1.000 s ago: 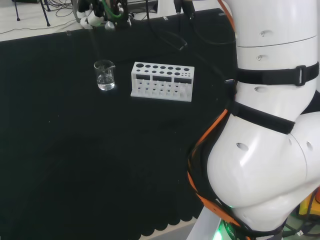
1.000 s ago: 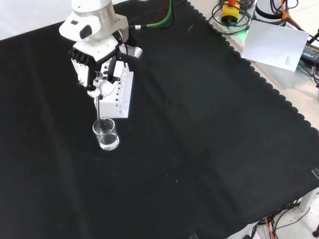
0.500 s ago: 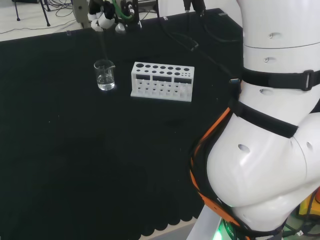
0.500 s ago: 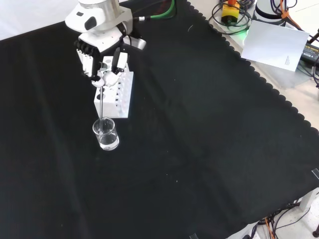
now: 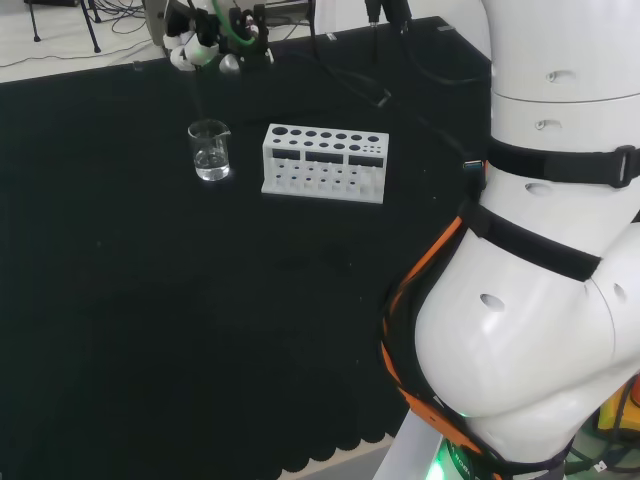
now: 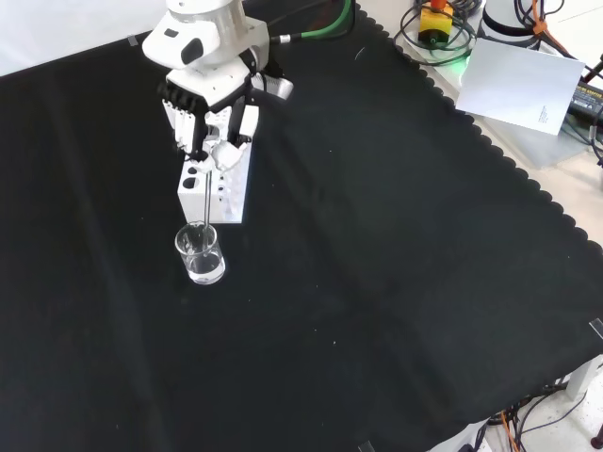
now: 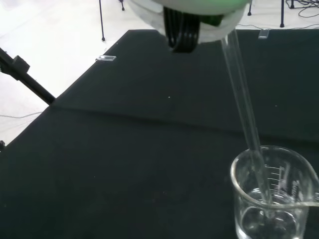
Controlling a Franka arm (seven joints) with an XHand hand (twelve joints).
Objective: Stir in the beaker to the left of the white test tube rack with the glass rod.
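Glass rod [image 7: 242, 107] is near invisible in head view, just a faint line; wrist view shows it clearly. My palm is blurred there, and the beaker's [image 7: 273, 194] base is cut off by the frame edge. Beaker [image 6: 200, 253] holds a little clear liquid and stands just beside the near end of the white test tube rack [image 6: 218, 182] in front view, left of it in head view. Rod tip is down inside the beaker, in the liquid, tilted. My hand [image 6: 212, 127] sits above the beaker, fingers curled and pinching the rod's top.
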